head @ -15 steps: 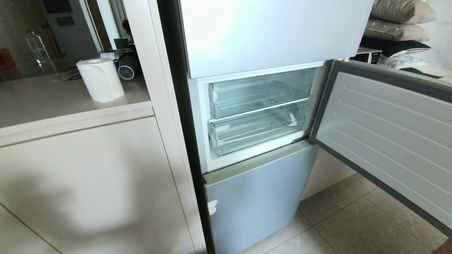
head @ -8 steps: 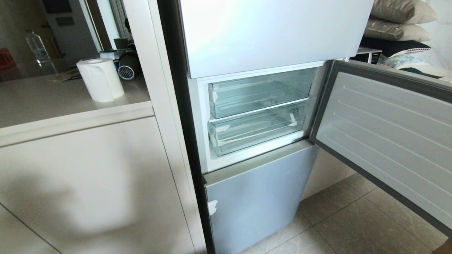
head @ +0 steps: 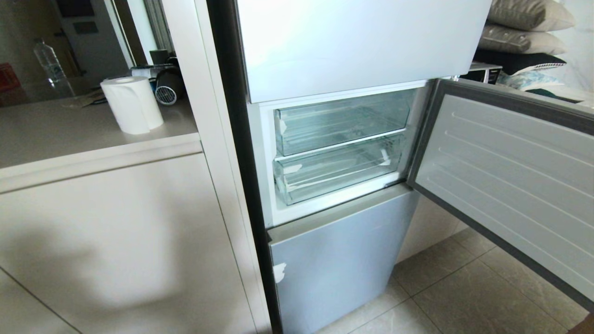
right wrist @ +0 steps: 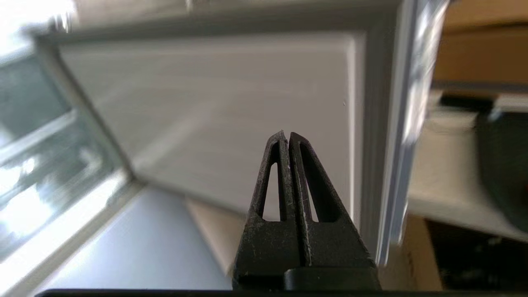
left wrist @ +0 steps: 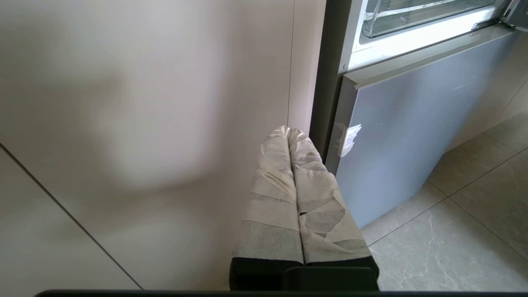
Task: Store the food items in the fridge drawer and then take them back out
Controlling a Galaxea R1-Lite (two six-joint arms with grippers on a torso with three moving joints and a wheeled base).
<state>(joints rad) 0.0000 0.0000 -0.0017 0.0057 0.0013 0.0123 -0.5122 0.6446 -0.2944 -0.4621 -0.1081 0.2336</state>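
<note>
My right gripper [right wrist: 286, 136] is pinched shut on nothing, facing the open fridge door [right wrist: 231, 107]; my left gripper [left wrist: 288, 131], also closed, hangs beside the lower door panel [left wrist: 412, 119]. Left of that open door sit two clear drawers [head: 341, 121], stacked, the fridge drawer [head: 336, 171] lowest.

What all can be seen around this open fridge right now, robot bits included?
Clear plastic fridge drawers: two, see-through, stacked in the open middle compartment, no food visible.
Open fridge door: one, white ribbed inside, swung out to the right.
Silver-blue lower door panel: one, shut, below the drawers.
White paper towel roll: one, upright on the beige counter.
Clear plastic bottle: one, far back left.
Grey pillows: a stack, upper right.
Grey floor tiles: lower right.
Left gripper: one, tape-wrapped, shut, by the cabinet beside the fridge.
Right gripper: one, black, shut, empty, facing the open door.
</note>
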